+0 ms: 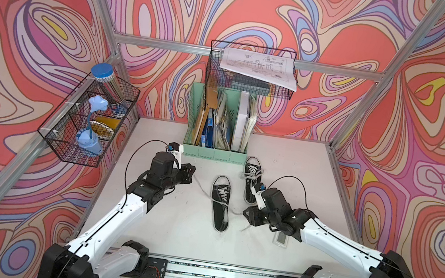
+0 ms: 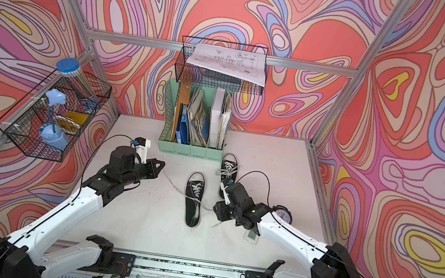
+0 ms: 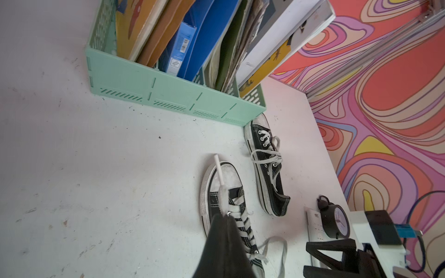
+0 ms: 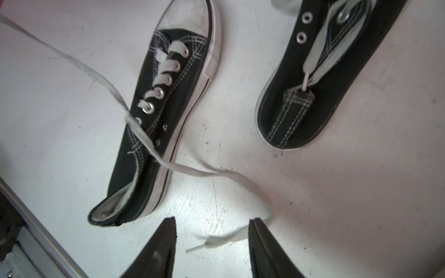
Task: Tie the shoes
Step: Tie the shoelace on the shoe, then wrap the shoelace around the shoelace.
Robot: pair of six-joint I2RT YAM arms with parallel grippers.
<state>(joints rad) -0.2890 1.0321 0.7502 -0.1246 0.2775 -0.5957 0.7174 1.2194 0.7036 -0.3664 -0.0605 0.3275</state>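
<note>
The right gripper [image 4: 212,221] is seen open around a loose lace end [image 4: 224,237], at 4 o'clock from the near shoe [image 1: 220,202]; the other lace end [image 3: 222,195] is pinched by the closed left gripper [image 3: 222,216] at 10 o'clock; the far shoe [image 1: 251,177] is laid at 1 o'clock.

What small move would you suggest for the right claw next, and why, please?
Probably lower the right claw and close it on the loose lace end: its jaws stand open with that end lying on the table between them, while the left claw is shut on the other lace of the shoe.
</note>
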